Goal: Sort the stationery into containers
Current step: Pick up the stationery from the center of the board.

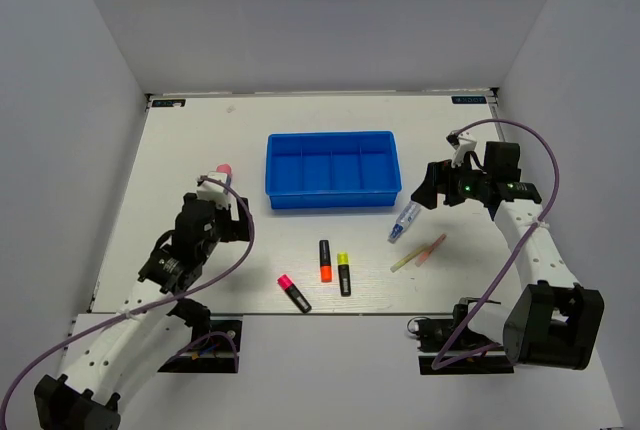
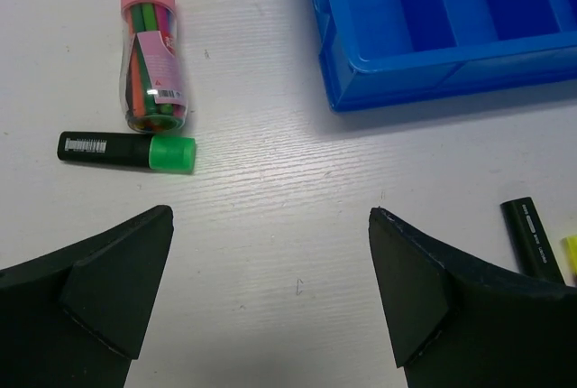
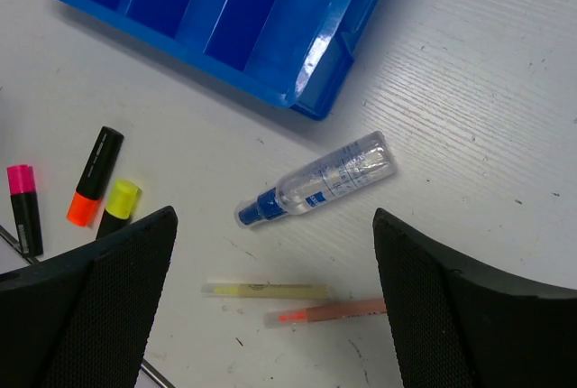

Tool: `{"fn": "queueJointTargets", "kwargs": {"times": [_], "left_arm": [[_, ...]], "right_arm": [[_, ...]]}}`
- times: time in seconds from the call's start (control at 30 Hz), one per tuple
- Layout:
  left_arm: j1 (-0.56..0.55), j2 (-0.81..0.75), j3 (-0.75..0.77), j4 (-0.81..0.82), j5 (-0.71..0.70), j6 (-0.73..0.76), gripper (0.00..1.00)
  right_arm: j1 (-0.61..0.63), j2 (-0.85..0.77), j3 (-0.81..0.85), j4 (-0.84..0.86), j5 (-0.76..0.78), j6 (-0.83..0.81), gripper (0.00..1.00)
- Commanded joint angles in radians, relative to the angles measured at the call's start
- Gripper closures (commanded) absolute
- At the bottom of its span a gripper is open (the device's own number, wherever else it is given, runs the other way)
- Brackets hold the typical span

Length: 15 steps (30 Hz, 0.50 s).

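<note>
Table (image 1: 200, 150) white, bearing everything. Largest on it, blue tray (image 1: 332, 200): shallow rigid plastic, split by dividers into narrow compartments, nothing seen inside, set at far middle. Left gripper (image 2: 270, 217) hovering over bare table, jaws spread wide, holding nothing. Right gripper (image 3: 275, 218) likewise parted and empty, hanging over the right-hand cluster.

Next in size, clear pen tube (image 2: 151, 54) with pink cap, packed with coloured pens, lying on its side left of tray, ahead of left gripper. Likely the heaviest item, round and prone to roll; best pinched across mid-body. At its base, green-capped highlighter (image 2: 126, 150) lying crosswise, touching or just beside, cannot tell which; easily nudged when reaching for the tube.

Blue-and-white tube (image 3: 315, 180), clear-bodied, lying just off tray's near right corner, ahead of right gripper. Smooth, probably slippery; grasp across the barrel, not the narrow blue end.

Orange-capped highlighter (image 1: 325, 260) and yellow-capped highlighter (image 1: 343, 273) side by side in front of tray. Pink-capped highlighter (image 1: 294, 293) a little apart to their left, near table's front edge. Short, stiff, light; take across the black body. Close spacing of orange and yellow likely to crowd a finger.

Smallest: pale-yellow stick (image 3: 266, 291) and pink stick (image 3: 325, 311), thin, close together just nearer than the blue-and-white tube. Light, low on the surface, hard to get fingers around; pinch at the middle.
</note>
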Motion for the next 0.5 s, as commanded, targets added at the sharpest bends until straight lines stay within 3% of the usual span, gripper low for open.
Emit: {"fn": "queueJointTargets", "kwargs": {"times": [0.0,0.3,0.33,0.37,0.4,0.43,0.47], "left_arm": [[0.006,0.012,0.024,-0.013,0.007,-0.007,0.00],[0.014,0.066,0.036,-0.013,0.020,-0.017,0.00],[0.020,0.072,0.039,-0.013,0.026,-0.020,0.02],[0.027,0.086,0.045,-0.005,0.040,-0.020,0.10],[0.040,0.101,0.055,-0.001,0.047,-0.023,0.18],[0.050,0.116,0.070,-0.003,0.055,-0.031,0.33],[0.058,0.165,0.081,-0.002,0.072,-0.031,0.78]], "right_arm": [[-0.001,-0.025,0.001,0.016,-0.011,0.006,0.10],[-0.001,-0.066,-0.020,-0.022,-0.146,-0.088,0.10],[-0.001,-0.072,-0.025,-0.008,-0.149,-0.088,0.10],[-0.002,-0.075,-0.026,-0.007,-0.171,-0.083,0.13],[-0.002,-0.077,-0.025,-0.008,-0.180,-0.089,0.50],[0.001,-0.069,-0.016,-0.013,-0.171,-0.091,1.00],[0.001,-0.065,0.019,-0.013,-0.171,-0.050,1.00]]}}
